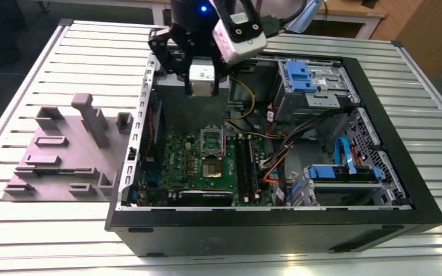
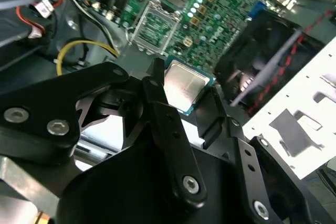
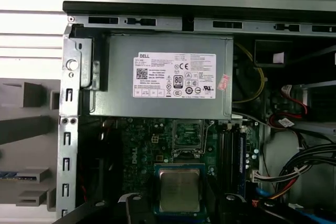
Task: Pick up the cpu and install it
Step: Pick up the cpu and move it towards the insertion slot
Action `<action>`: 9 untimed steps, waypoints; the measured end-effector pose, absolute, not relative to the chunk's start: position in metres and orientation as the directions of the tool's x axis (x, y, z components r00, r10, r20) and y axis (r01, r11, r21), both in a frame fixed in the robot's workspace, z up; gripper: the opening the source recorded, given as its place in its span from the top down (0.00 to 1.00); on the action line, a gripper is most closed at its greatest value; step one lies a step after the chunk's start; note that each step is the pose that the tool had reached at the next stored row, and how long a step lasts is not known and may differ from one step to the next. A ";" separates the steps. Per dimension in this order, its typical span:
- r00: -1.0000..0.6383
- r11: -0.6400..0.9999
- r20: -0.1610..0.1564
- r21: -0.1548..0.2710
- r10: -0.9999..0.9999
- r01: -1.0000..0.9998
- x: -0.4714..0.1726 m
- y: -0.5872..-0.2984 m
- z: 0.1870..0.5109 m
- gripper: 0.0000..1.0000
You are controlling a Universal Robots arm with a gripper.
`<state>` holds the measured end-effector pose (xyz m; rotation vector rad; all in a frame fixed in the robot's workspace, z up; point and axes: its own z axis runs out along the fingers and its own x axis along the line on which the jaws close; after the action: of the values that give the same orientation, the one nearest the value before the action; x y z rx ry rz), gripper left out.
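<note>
cpu [image 3: 179, 188] clamped within claw [image 3: 179, 200], above motherboard [image 3: 148, 145]

We record the cpu [image 3: 179, 190] lid as silvery-grey metal with a dull sheen and a thin green rim. The gripper [image 2: 185, 82] links look matt black and smooth, with bright metal screw heads [image 2: 58, 127]. The power supply [image 3: 118, 77] casing is bare grey sheet metal bearing a white paper label [image 3: 176, 74]. The motherboard [image 2: 226, 19] is glossy green. The table [image 1: 44, 63] is pale ribbed metal, satin; the fixture block [image 1: 60, 155] matt grey plastic.
</note>
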<state>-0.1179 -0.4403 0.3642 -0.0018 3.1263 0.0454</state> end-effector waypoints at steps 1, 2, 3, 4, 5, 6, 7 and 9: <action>-1.000 1.000 -0.015 0.029 -0.001 -0.001 -0.115 -0.440 0.364 0.53; -1.000 1.000 -0.015 0.029 -0.001 -0.001 -0.112 -0.440 0.364 0.53; -1.000 1.000 -0.015 0.029 -0.001 -0.001 -0.109 -0.440 0.364 0.53; -1.000 1.000 -0.014 0.029 -0.001 -0.001 -0.106 -0.440 0.364 0.53; -1.000 1.000 -0.014 0.029 -0.001 -0.001 -0.103 -0.440 0.364 0.53; -1.000 1.000 -0.014 0.029 -0.001 -0.001 -0.100 -0.440 0.363 0.53; -1.000 1.000 -0.014 0.029 -0.001 -0.001 -0.098 -0.440 0.363 0.53; -1.000 1.000 -0.014 0.029 -0.001 -0.001 -0.093 -0.440 0.363 0.53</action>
<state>-0.0926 -0.4403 0.3632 -0.0019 3.1271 0.0453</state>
